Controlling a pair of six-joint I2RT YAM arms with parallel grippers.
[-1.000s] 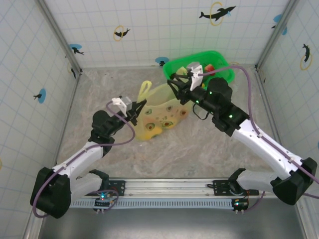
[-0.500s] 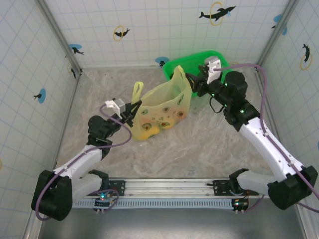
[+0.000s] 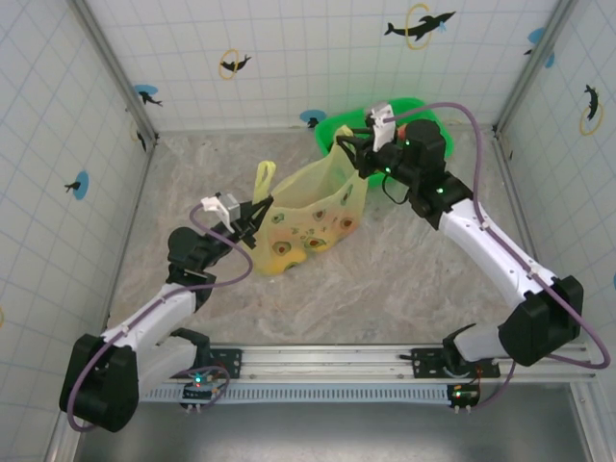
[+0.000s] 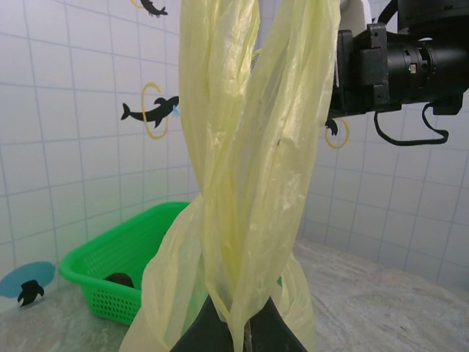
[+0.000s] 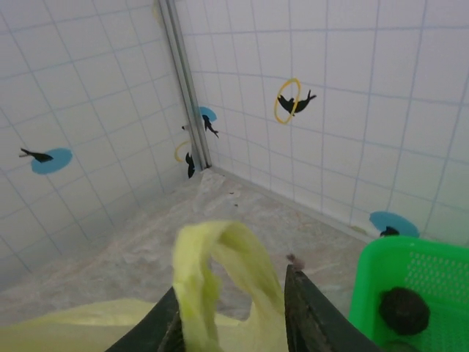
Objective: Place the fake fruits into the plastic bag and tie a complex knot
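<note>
The plastic bag [image 3: 313,214] stands on the table, its yellow-green film stretched between both arms. Orange and yellow fake fruits [image 3: 279,252] show through its lower left. My left gripper [image 3: 258,214] is shut on the bag's left edge; in the left wrist view the twisted film [image 4: 249,183] rises from the closed jaws of that gripper [image 4: 249,330]. My right gripper [image 3: 348,154] is at the bag's right handle. In the right wrist view the handle loop [image 5: 220,271] stands between this open gripper's [image 5: 233,315] spread fingers [image 5: 304,312]. No knot is visible.
A bright green basket [image 3: 423,144] sits at the back right, partly behind the right arm, with a dark fruit [image 5: 399,309] inside it. Tiled walls close in the table on three sides. The other handle [image 3: 262,178] sticks up at the bag's left.
My right gripper swung out toward the basket, then came back left to the bag's right handle with its jaws narrower. The left gripper shifted slightly left, still holding the bag.
</note>
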